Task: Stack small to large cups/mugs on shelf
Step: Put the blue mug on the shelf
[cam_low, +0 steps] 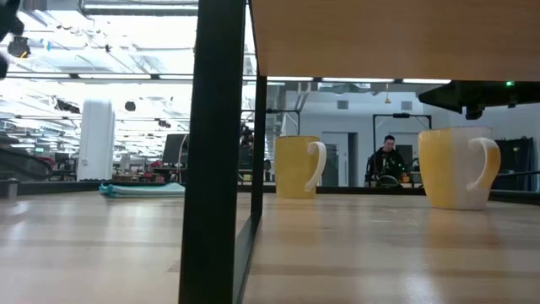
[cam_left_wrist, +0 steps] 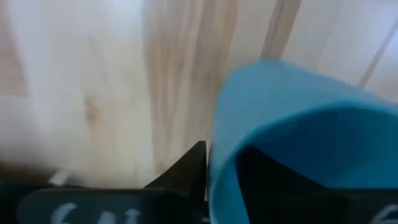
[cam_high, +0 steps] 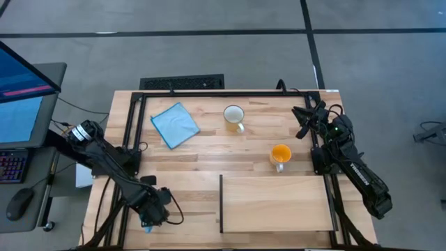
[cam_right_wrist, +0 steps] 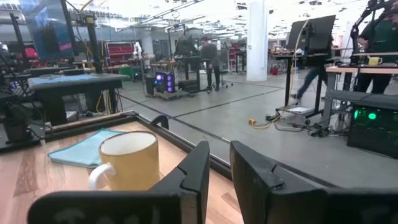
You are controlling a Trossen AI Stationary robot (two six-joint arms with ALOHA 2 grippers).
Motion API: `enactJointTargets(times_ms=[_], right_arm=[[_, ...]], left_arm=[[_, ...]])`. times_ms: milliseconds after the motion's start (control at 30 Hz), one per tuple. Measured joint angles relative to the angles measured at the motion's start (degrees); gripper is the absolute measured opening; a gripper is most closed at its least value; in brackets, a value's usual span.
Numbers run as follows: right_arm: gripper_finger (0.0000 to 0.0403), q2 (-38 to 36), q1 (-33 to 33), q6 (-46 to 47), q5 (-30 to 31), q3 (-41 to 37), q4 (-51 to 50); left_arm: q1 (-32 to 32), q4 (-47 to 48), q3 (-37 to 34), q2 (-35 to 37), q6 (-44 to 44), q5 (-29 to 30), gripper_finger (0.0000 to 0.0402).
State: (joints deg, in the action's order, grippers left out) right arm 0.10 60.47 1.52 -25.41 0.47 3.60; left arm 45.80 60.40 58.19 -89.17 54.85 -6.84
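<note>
The left gripper [cam_high: 149, 217] sits just off the shelf's [cam_high: 275, 202] left edge near the table's front, its fingers [cam_left_wrist: 186, 171] clamped on the rim of the light-blue mug [cam_left_wrist: 298, 137]. Beyond the shelf's far edge stands the orange mug [cam_high: 280, 155], and farther back the white mug [cam_high: 234, 116], with a blue cloth [cam_high: 175, 125] to its left. The right gripper [cam_high: 304, 118] waits beyond the shelf's far right corner, its fingers a narrow gap apart, holding nothing.

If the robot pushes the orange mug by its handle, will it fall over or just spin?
Probably just spin. The orange mug stands upright on the table and looks wide for its height, so tipping seems unlikely. Its handle sticks out to one side, so a push there would likely turn it. It looks hard and smooth, so it may slide easily.
</note>
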Motion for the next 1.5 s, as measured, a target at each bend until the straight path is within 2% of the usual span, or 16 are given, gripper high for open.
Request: enactJointTargets(times_ms=[100,200,533,833,1000,1100,1267,1400,1500], right_arm=[[0.0086,0.0,0.0,0.0,0.0,0.0,0.0],[0.0086,0.0,0.0,0.0,0.0,0.0,0.0],[0.0086,0.0,0.0,0.0,0.0,0.0,0.0],[0.0086,0.0,0.0,0.0,0.0,0.0,0.0],[0.0086,0.0,0.0,0.0,0.0,0.0,0.0],[0.0086,0.0,0.0,0.0,0.0,0.0,0.0],[0.0086,0.0,0.0,0.0,0.0,0.0,0.0],[0.0086,0.0,0.0,1.6,0.0,0.0,0.0],[0.0086,0.0,0.0,2.1,0.0,0.0,0.0]], left_arm=[[0.0,-3.5,-2.3,0.0,-0.2,-1.5,0.0046],[-0.2,-3.2,-2.4,0.0,-0.3,-0.8,0.0013],[-1.0,1.2,-2.4,2.3,0.7,0.3,0.0010],[-3.9,8.2,-2.4,13.8,5.4,8.3,0.0010],[-10.6,6.9,-2.4,21.3,7.8,9.8,0.0010],[-15.5,4.4,-0.8,23.5,8.0,14.4,0.0010],[-23.1,-6.3,4.4,24.9,-3.5,23.4,0.0009],[-29.1,-9.6,10.0,23.9,-13.0,25.2,0.0009],[-33.5,-10.8,15.4,20.6,-16.8,23.5,0.0009]])
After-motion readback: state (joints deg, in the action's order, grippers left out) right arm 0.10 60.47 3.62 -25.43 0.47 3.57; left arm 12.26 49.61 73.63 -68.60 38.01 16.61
